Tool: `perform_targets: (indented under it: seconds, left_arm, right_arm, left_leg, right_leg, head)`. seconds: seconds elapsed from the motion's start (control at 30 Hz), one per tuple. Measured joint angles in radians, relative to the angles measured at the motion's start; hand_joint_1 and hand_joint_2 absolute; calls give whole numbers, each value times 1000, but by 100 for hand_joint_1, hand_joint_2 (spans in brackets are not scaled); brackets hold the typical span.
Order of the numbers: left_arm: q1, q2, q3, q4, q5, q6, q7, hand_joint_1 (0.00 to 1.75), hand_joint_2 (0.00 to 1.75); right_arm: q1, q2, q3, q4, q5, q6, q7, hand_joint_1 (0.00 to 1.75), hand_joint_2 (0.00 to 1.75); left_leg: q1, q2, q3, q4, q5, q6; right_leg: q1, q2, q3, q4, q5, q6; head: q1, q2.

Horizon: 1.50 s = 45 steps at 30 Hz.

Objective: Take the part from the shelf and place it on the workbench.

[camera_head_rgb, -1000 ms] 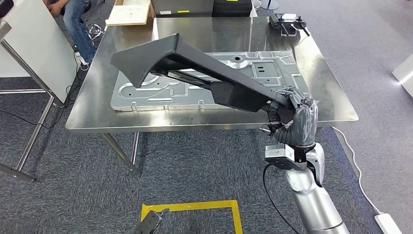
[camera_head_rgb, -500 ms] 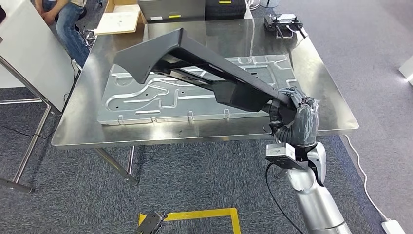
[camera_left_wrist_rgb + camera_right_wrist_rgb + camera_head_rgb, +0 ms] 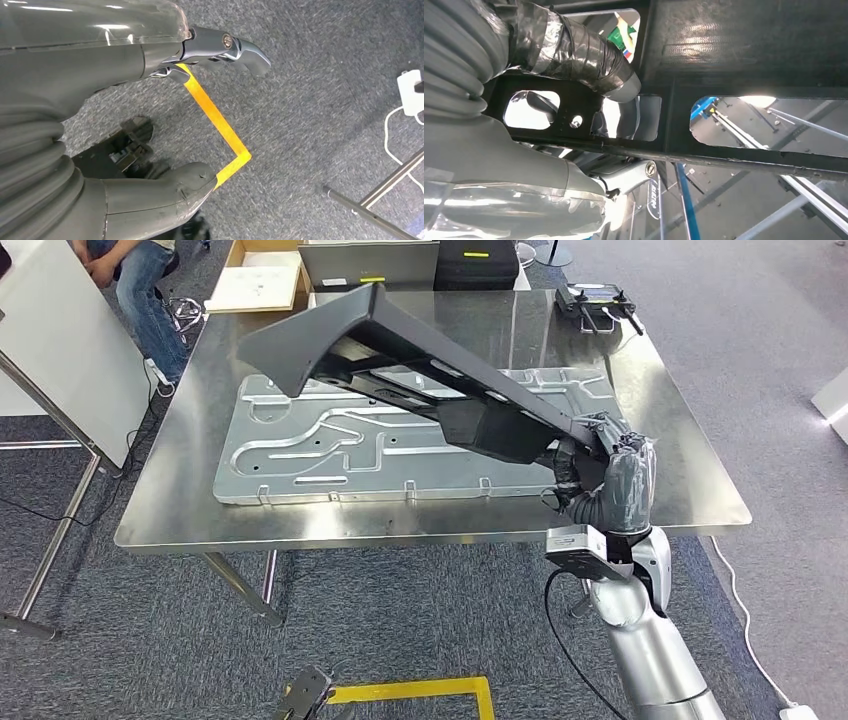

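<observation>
My right hand grips one end of a long black plastic part, which slants up and to the left above the steel workbench. Close up, the right hand has a taped finger pressed against the face of the black part. The part's wide far end hangs over the bench's back left area, clear of the surface. My left hand hangs low over the carpet with fingers apart and nothing in it; its tip sits near the floor tape.
A stamped silver metal panel lies flat on the bench under the part. A black controller sits at the back right corner, boxes beyond the far edge. A person sits at back left beside a white board. Yellow floor tape lies below.
The whole view has shifted: the bench sits lower and closer in the picture. The part stays held in my right hand, its far end now further over the bench.
</observation>
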Motion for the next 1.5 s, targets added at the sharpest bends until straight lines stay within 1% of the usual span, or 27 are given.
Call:
perform_targets:
  seconds: [0.03, 0.07, 0.1, 0.17, 0.2, 0.27, 0.37, 0.43, 0.5, 0.53, 0.57, 0.6, 0.67, 0.73, 0.77, 0.87, 0.93, 1.03, 1.07, 1.1, 1.13, 1.17, 1.23, 1.27, 1.4, 1.43, 1.5]
  left_arm:
    - [0, -1, 0, 0, 0, 2, 2, 0, 175]
    - [1, -2, 0, 0, 0, 5, 5, 0, 175]
    - [1, -3, 0, 0, 0, 8, 8, 0, 175]
    - [1, -6, 1, 0, 0, 13, 15, 0, 175]
    - [-1, -8, 0, 0, 0, 15, 19, 0, 175]
    - [-4, -10, 0, 0, 1, 17, 26, 0, 175]
    - [-7, -13, -1, 0, 2, 19, 31, 0, 175]
    - [-8, -15, -3, 0, 5, 19, 33, 0, 175]
    - [-6, -16, -4, 0, 10, 18, 33, 0, 175]
    - [-3, -16, -5, 0, 13, 18, 33, 0, 175]
    - [0, -16, -6, 0, 16, 18, 33, 0, 175]
    - [3, -16, -8, 0, 18, 16, 33, 0, 175]
    - [7, -16, -10, 0, 20, 10, 33, 0, 175]
    - [11, -17, -12, 0, 21, 4, 32, 0, 175]
    - [14, -17, -13, 0, 22, 2, 32, 0, 175]
    - [23, -17, -14, 0, 30, -5, 30, 0, 175]
    - [25, -17, -14, 0, 41, -9, 29, 0, 175]
    - [27, -16, -14, 0, 50, -12, 29, 0, 175]
    - [28, -15, -14, 0, 51, -13, 29, 0, 175]
    - [30, -15, -13, 0, 52, -13, 29, 0, 175]
    - [31, -14, -13, 0, 52, -13, 29, 0, 175]
    - [32, -13, -13, 0, 52, -14, 29, 0, 175]
    - [30, -9, -13, 0, 52, -18, 29, 0, 175]
    - [29, -6, -13, 0, 52, -20, 28, 0, 175]
    - [25, 6, -13, 0, 52, -33, 22, 0, 175]
    - [25, 8, -13, 0, 52, -36, 20, 0, 175]
    - [25, 11, -13, 0, 51, -40, 16, 0, 175]
  right_arm:
    - [-1, -4, -2, 5, 0, 2, 2, 175, 175]
    - [-4, -8, -6, 12, 1, 5, 6, 175, 175]
    - [-10, -13, -10, 20, 3, 8, 10, 175, 175]
    - [-38, -25, -20, 43, 16, 19, 23, 175, 175]
    - [-61, -34, -26, 62, 26, 27, 31, 175, 175]
    - [-117, -55, -39, 119, 44, 50, 47, 175, 175]
    - [-221, -88, -58, 237, 53, 91, 63, 175, 175]
    - [-312, -109, -66, 331, 74, 117, 69, 175, 175]
    - [-400, -128, -69, 427, 116, 132, 80, 175, 175]
    - [-441, -136, -69, 478, 144, 136, 90, 175, 175]
    - [-479, -142, -69, 530, 176, 138, 101, 175, 175]
    - [-515, -147, -69, 581, 211, 137, 110, 175, 175]
    - [-575, -153, -65, 666, 274, 132, 118, 175, 175]
    - [-619, -156, -53, 737, 320, 126, 112, 175, 175]
    - [-634, -157, -44, 769, 339, 124, 107, 175, 175]
    - [-656, -157, -10, 844, 385, 118, 83, 175, 175]
    - [-658, -155, 13, 874, 407, 109, 58, 175, 175]
    - [-657, -151, 36, 910, 418, 96, 42, 175, 175]
    - [-655, -149, 41, 920, 419, 95, 40, 175, 175]
    - [-654, -148, 46, 928, 421, 93, 35, 175, 175]
    - [-654, -145, 52, 934, 426, 90, 29, 175, 175]
    - [-655, -140, 60, 939, 434, 87, 21, 175, 175]
    - [-656, -124, 83, 945, 453, 81, 6, 175, 175]
    - [-653, -114, 96, 947, 460, 78, 0, 175, 175]
    - [-642, -81, 143, 952, 469, 68, -9, 175, 175]
    - [-642, -75, 151, 952, 468, 67, -10, 175, 175]
    - [-642, -64, 164, 952, 463, 64, -11, 175, 175]
  left_leg:
    - [0, 0, 0, 1, -2, 1]
    - [-1, -1, 0, 4, -4, 1]
    - [-1, -2, 0, 7, -7, 0]
    - [-2, -4, -1, 19, -16, -5]
    - [-4, -4, -4, 28, -21, -10]
    - [-8, -4, -10, 39, -26, -18]
    - [-9, -3, -17, 50, -35, -29]
    - [-6, -3, -47, 118, -78, -41]
    - [0, -2, -104, 250, -140, -50]
    - [2, -2, -130, 304, -158, -53]
    - [3, -2, -142, 330, -158, -54]
    - [4, -2, -136, 315, -139, -54]
    - [5, -2, -83, 192, -69, -46]
    - [1, -2, -31, 79, -30, -36]
    - [-2, -2, -20, 55, -27, -33]
    - [-2, -3, -12, 37, -27, -21]
    - [3, -2, -3, 23, -20, -7]
    - [3, -4, -1, 20, -19, 2]
    - [3, -6, -1, 22, -21, 2]
    - [3, -7, 0, 24, -23, 1]
    - [3, -8, 0, 29, -27, -1]
    - [4, -9, 1, 35, -33, -5]
    - [0, -7, -3, 50, -44, -16]
    - [-3, -6, -5, 54, -48, -20]
    - [-3, -4, -11, 71, -63, -35]
    - [-2, -3, -23, 100, -83, -41]
    - [0, -2, -76, 217, -141, -49]
  right_leg:
    - [-1, 0, -28, 46, -10, 2]
    - [-2, 0, -41, 60, -1, 4]
    - [-3, 0, -34, 35, 28, 5]
    - [-5, -1, 18, -87, 102, 3]
    - [-3, 0, 42, -142, 125, 0]
    - [1, 1, 60, -187, 136, -7]
    - [-2, 1, 58, -191, 141, -22]
    - [-7, 0, 59, -194, 145, -33]
    - [-6, -1, 58, -194, 146, -39]
    - [-5, -1, 58, -194, 146, -39]
    - [-5, -1, 58, -193, 145, -39]
    - [-4, -1, 59, -193, 145, -39]
    - [-4, 0, 62, -192, 142, -34]
    - [-1, 0, 60, -191, 139, -27]
    - [-1, 0, 59, -191, 140, -23]
    - [-2, -1, 60, -197, 141, -7]
    - [-3, -1, 42, -154, 110, 0]
    - [-4, -1, -51, 29, 30, 6]
    - [-5, -1, -75, 68, 24, 8]
    - [-6, -1, -82, 70, 40, 9]
    - [-7, -1, -69, 32, 73, 10]
    - [-8, -1, -43, -32, 114, 9]
    - [-7, -1, 7, -141, 159, 5]
    - [-5, 0, 18, -165, 162, 1]
    - [-5, 1, 21, -172, 157, -23]
    - [-6, 0, 23, -174, 157, -29]
    - [-5, -2, 25, -175, 155, -38]
  head:
    - [0, 0]
    - [0, 0]
    - [0, 0]
    - [0, 0]
    - [0, 0]
    - [-1, 0]
    - [-1, 0]
    - [-1, 0]
    - [-1, 0]
    - [-1, 0]
    - [-1, 0]
    - [-1, 0]
    - [-1, 0]
    - [-1, 0]
    - [-1, 0]
    - [-1, 0]
    - [0, 0]
    - [0, 0]
    - [0, 0]
    - [0, 0]
    - [0, 0]
    - [0, 0]
    - [0, 0]
    - [-1, 0]
    - [-1, 0]
    - [-1, 0]
    - [-1, 0]
